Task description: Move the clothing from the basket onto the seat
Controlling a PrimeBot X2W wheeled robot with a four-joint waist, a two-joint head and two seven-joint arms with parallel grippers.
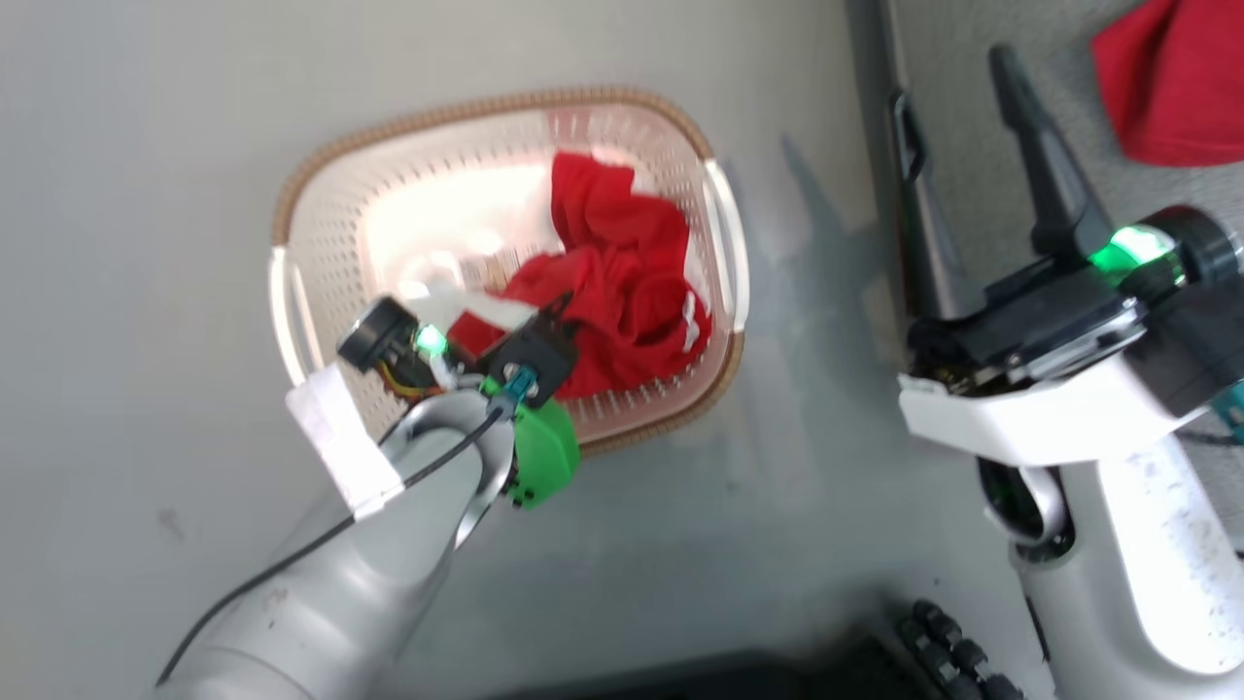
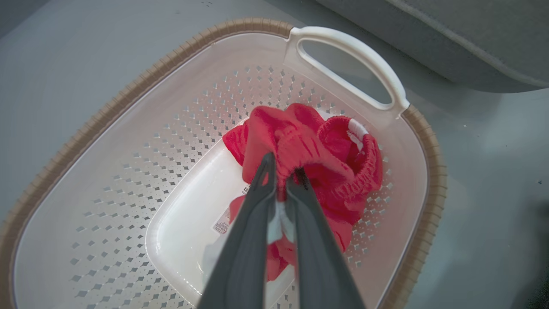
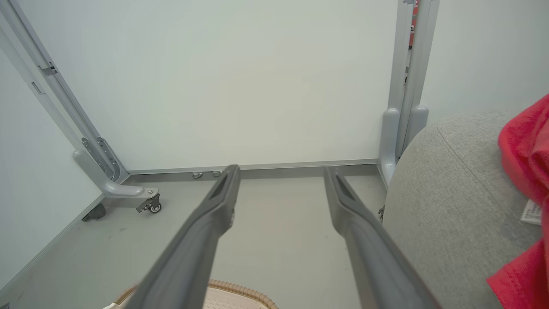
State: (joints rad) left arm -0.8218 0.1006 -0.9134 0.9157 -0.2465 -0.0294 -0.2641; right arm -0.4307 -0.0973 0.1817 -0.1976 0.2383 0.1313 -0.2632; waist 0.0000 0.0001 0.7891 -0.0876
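Observation:
The basket [image 1: 389, 136] stands on the grey floor with crumpled red clothing [image 1: 622, 282] in its right half. My left gripper [image 2: 284, 171] reaches down into it, shut on a fold of this red clothing [image 2: 300, 146]; a white patch shows between the fingers. Another red garment [image 1: 1176, 87] lies on the grey seat [image 1: 1050, 39] at the upper right. My right gripper [image 1: 954, 83] hovers open by the seat's left edge, nothing between its fingers. In the right wrist view the right gripper [image 3: 282, 171] points at a white wall, with the seat [image 3: 450, 193] and red garment [image 3: 527, 150] beside it.
The basket's white handle [image 2: 347, 64] faces the seat [image 2: 450, 34], a strip of floor between them. White wall panels on a wheeled metal foot [image 3: 116, 189] stand beyond the floor. A dark ribbed part [image 1: 952, 651] sits at the bottom edge.

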